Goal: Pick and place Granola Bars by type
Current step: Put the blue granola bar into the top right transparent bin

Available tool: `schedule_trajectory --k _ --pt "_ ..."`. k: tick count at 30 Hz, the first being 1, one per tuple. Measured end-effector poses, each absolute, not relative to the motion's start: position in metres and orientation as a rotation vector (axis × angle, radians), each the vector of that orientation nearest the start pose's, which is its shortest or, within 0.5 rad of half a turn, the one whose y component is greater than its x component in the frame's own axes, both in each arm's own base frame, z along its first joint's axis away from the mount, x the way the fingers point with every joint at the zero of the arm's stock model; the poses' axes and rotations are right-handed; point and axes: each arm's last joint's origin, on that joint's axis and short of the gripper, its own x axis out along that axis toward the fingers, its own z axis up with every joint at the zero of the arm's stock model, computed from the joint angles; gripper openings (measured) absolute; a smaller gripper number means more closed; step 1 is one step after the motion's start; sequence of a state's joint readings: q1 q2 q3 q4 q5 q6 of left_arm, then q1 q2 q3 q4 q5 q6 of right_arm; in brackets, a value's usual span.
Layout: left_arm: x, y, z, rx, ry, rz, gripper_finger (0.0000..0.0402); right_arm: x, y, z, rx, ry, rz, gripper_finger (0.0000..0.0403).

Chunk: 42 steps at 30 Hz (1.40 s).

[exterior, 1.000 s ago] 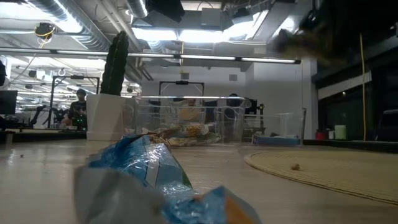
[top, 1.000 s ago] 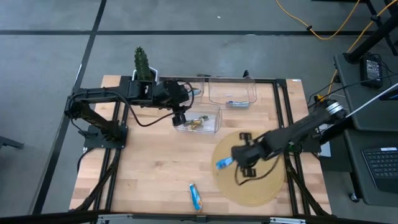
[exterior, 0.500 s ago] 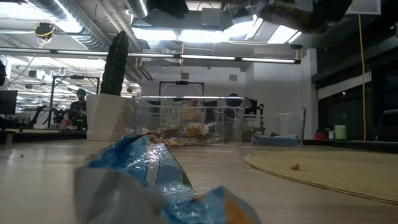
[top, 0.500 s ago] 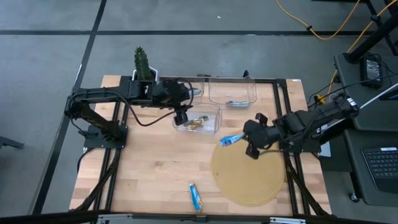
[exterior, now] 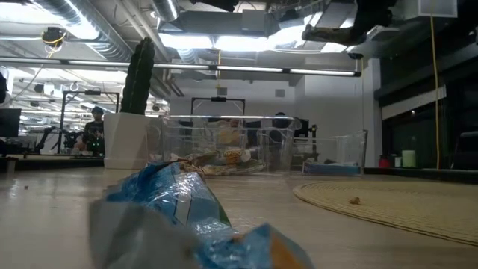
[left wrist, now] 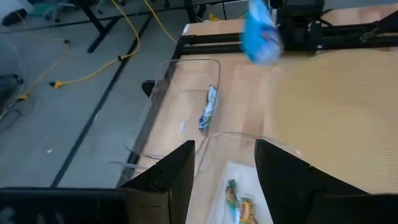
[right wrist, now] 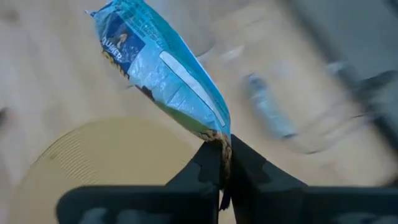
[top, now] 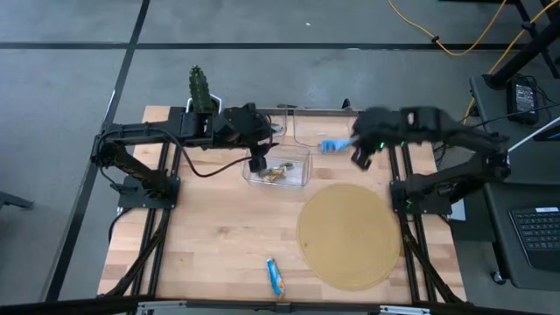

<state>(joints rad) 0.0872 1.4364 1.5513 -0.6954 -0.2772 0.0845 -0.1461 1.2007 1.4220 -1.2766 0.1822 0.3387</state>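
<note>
My right gripper (top: 357, 150) is shut on a bright blue granola bar (top: 332, 145) above the far clear bin (top: 325, 129), where another blue bar (left wrist: 208, 107) lies. My left gripper (top: 256, 161), open, hovers over the near clear bin (top: 278, 168), which holds greenish-gold bars (left wrist: 239, 205). A third blue bar (top: 276, 276) lies flat on the wood near the table's near edge and fills the low view's foreground (exterior: 187, 217). My right gripper pinches the blue bar by one crimped end seam (right wrist: 219, 138) between its two fingertips (right wrist: 210, 163). The bar is lifted clear and sticks out from the fingers toward the table's left, over the far bin.
A round woven mat (top: 350, 234) lies on the right half of the table. A potted cactus (top: 200, 87) stands at the far left corner. Black frame rails run along both sides. Bare wood spreads across the near left.
My right gripper has carried the blue bar from above the woven mat toward the table's far edge, rising and swinging until the bar hangs over the far bin. It has stayed shut on the bar throughout. The left arm has moved only a little.
</note>
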Motion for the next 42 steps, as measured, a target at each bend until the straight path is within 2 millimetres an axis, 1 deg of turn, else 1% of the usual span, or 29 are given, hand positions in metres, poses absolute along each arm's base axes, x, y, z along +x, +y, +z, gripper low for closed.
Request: schedule_trajectory --k 4,6,8,12,16,19,22,26,29,32,35,37,39,42 --pt "0.299 0.041 0.401 0.136 0.589 0.353 0.0159 0.179 -0.067 0.402 0.244 0.955 -0.564 0.0017" --pt "0.299 0.044 0.402 0.131 0.578 0.365 0.0159 0.173 -0.082 0.405 0.238 0.950 -0.578 0.0017" --pt "0.299 0.048 0.403 0.127 0.567 0.378 0.0159 0.168 -0.096 0.405 0.230 0.947 -0.557 0.0017" --pt "0.299 0.057 0.406 0.086 0.532 0.430 0.0159 0.169 -0.124 0.394 0.185 0.976 -0.510 0.0017" --pt "0.298 0.068 0.408 0.044 0.496 0.517 0.0159 0.180 -0.166 0.378 0.101 0.996 -0.494 0.0017" --pt "0.296 0.075 0.409 0.016 0.476 0.560 0.0159 0.190 -0.194 0.362 0.110 1.022 -0.454 0.0017" --pt "0.295 0.080 0.409 -0.029 0.464 0.587 0.0159 0.197 -0.212 0.347 0.143 1.052 -0.428 0.0017" --pt "0.295 0.083 0.408 -0.060 0.458 0.602 0.0159 0.204 -0.226 0.331 0.157 1.102 -0.404 0.0018" --pt "0.298 0.083 0.404 -0.056 0.482 0.611 0.0159 0.212 -0.234 0.319 0.162 1.099 -0.408 0.0017" --pt "0.303 0.085 0.399 -0.048 0.500 0.618 0.0159 0.217 -0.240 0.296 0.182 1.088 -0.424 0.0017" --pt "0.308 0.086 0.393 -0.047 0.522 0.608 0.0159 0.217 -0.240 0.274 0.214 1.108 -0.427 0.0017" --pt "0.311 0.087 0.390 -0.039 0.536 0.602 0.0159 0.216 -0.239 0.263 0.227 1.120 -0.424 0.0017" --pt "0.314 0.087 0.387 -0.019 0.550 0.595 0.0159 0.215 -0.238 0.257 0.234 1.138 -0.420 0.0018" --pt "0.319 0.088 0.382 0.013 0.575 0.586 0.0159 0.216 -0.239 0.257 0.227 1.129 -0.426 0.0018"
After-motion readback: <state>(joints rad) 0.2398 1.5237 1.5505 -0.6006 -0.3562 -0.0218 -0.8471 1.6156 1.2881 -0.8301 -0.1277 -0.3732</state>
